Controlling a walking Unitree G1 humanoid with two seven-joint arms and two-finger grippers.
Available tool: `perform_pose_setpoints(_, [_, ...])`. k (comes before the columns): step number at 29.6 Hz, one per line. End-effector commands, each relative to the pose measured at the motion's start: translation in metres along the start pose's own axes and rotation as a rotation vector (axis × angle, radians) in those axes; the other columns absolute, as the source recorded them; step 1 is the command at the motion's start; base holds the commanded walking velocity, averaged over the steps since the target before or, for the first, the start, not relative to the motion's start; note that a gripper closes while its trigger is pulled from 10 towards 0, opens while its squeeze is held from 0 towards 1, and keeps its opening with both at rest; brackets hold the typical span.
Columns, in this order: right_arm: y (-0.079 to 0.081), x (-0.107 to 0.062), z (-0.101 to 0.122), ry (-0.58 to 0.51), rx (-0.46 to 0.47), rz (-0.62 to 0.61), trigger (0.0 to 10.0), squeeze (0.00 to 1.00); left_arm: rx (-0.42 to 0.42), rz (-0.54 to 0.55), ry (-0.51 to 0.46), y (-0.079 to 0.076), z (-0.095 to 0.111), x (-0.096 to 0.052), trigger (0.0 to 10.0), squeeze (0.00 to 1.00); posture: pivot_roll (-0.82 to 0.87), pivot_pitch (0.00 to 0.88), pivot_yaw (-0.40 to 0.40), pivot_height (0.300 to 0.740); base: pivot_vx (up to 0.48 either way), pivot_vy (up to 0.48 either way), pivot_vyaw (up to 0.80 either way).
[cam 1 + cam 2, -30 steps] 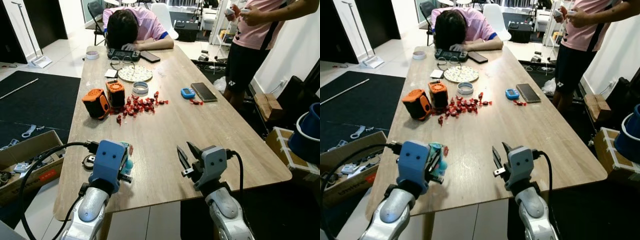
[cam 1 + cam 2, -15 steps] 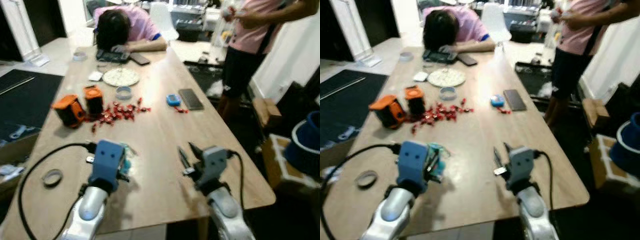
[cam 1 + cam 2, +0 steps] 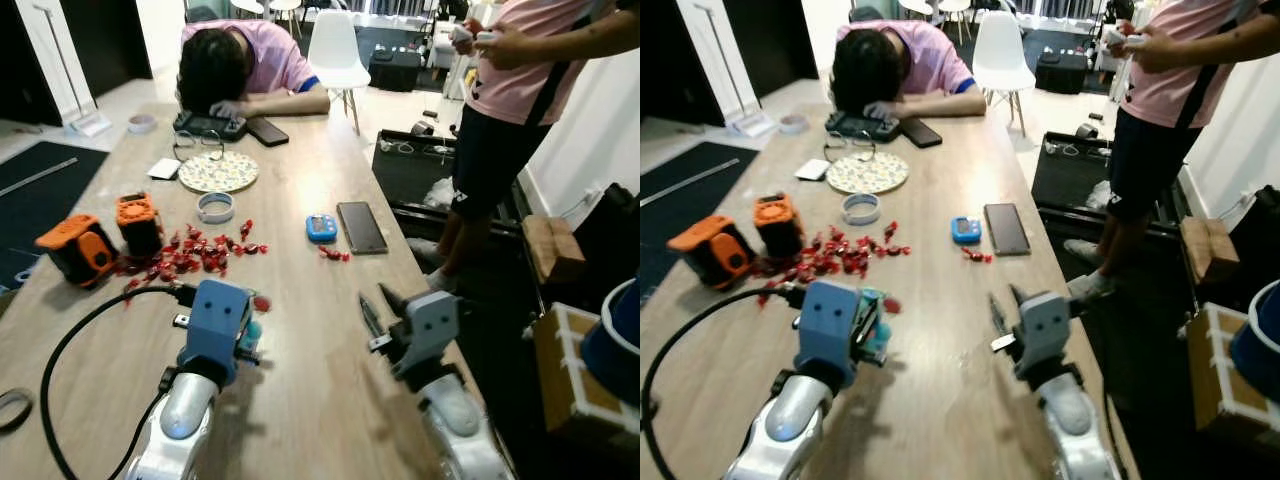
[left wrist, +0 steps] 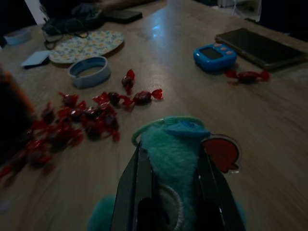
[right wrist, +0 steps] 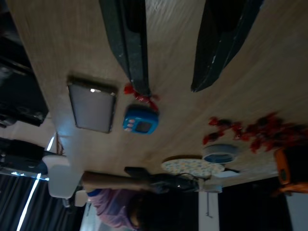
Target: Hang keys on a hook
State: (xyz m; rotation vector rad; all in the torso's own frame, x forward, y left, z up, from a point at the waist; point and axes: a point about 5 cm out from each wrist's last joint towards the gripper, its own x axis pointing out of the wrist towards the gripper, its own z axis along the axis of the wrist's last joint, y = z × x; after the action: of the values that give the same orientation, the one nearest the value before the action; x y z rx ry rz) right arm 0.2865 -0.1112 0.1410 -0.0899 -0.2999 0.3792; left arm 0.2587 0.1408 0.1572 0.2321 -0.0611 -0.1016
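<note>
Over the near end of the long wooden worktop (image 3: 300,300) both arms are held up side by side. The left end effector (image 4: 168,163) is clamped on the keys (image 4: 179,144), really a fuzzy teal plush keychain with a thin teal ring and a flat red round tag. That fuzzy texture and the tag are clear from the left wrist view; from the head camera you mostly get the blue wrist housing, with a bit of teal and red peeking out beside it. The right end effector (image 3: 378,305) holds nothing, its two long black fingers (image 5: 130,43) spread apart with plain wood grain between them.

Farther along the worktop there's a scatter of shiny red-wrapped candies (image 3: 195,252), two chunky orange-and-black gadgets (image 3: 78,248), a roll of pale tape (image 3: 214,207), a round patterned plate (image 3: 218,171), a small blue timer (image 3: 321,228) and a dark phone (image 3: 360,226) lying flat. The right wrist view catches that phone and timer beyond its fingers too.

At the far end a person in a pink shirt (image 3: 240,70) is slumped head-down on the worktop, and another person in pink (image 3: 520,90) stands off the right side. A white chair (image 3: 335,50) sits behind.
</note>
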Motion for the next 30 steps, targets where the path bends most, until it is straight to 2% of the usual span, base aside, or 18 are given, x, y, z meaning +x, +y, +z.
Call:
perform_pose_setpoints(1, [-0.003, -0.0055, -0.0059, 0.028, 0.003, -0.011, 10.0, 0.0, 0.002, -0.01, 0.012, -0.0032, -0.0017, -0.0009, 10.0, 0.0, 0.11, 0.11, -0.036, 0.74, 0.0, 0.0, 0.0])
perform_pose_setpoints(18, [-0.0025, -0.0052, -0.0061, 0.025, 0.004, -0.011, 10.0, 0.0, 0.013, -0.01, 0.014, -0.0028, -0.0021, 0.0001, 10.0, 0.0, 0.1, 0.102, -0.031, 0.74, 0.0, 0.0, 0.0])
perform_pose_setpoints(30, [-0.0012, -0.0051, -0.0062, 0.026, 0.008, -0.007, 10.0, 0.0, 0.015, -0.005, 0.02, -0.0028, -0.0029, -0.0009, 10.0, 0.0, 0.11, 0.113, -0.03, 0.74, -0.448, 0.0, 0.0])
